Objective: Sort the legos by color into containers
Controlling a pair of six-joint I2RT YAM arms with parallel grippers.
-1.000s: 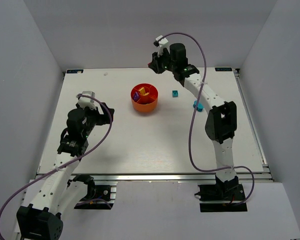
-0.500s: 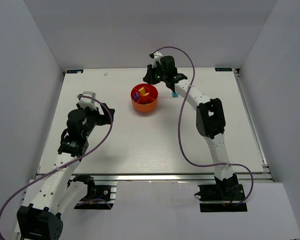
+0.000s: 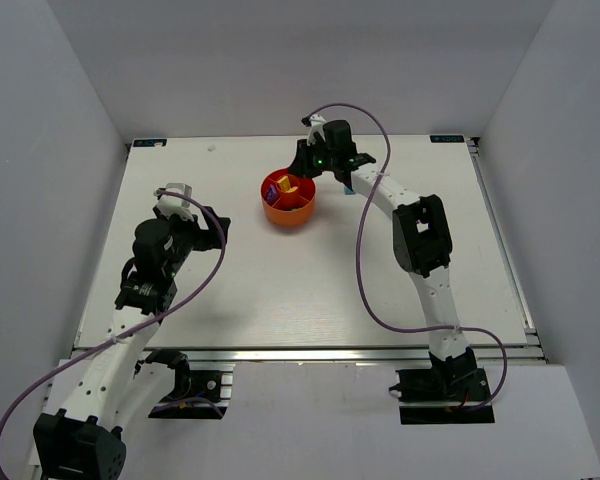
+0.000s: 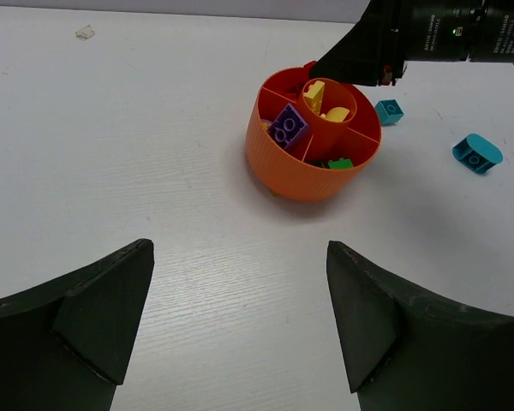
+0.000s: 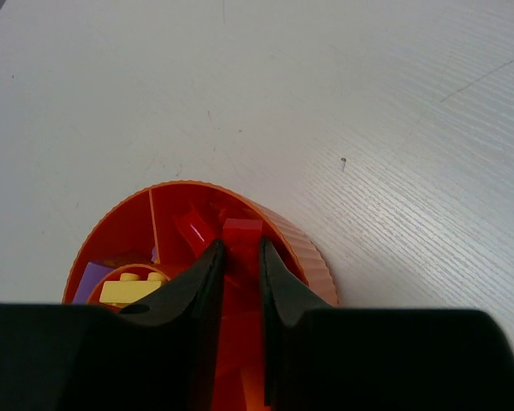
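Orange bowl (image 4: 283, 167), red brick (image 5: 241, 232), purple brick (image 4: 287, 126), yellow brick (image 4: 315, 92), cyan brick (image 4: 476, 152)

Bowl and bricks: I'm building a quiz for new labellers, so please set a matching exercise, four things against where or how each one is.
Things
1. purple brick
2. yellow bricks
3. cyan bricks
4. right gripper

Places or states
A. on the table, outside the bowl
B. shut on a red brick over the bowl
C. in the hub
D. in a wedge of the bowl

Pairs: 1-D, 2-C, 3-A, 4-B.
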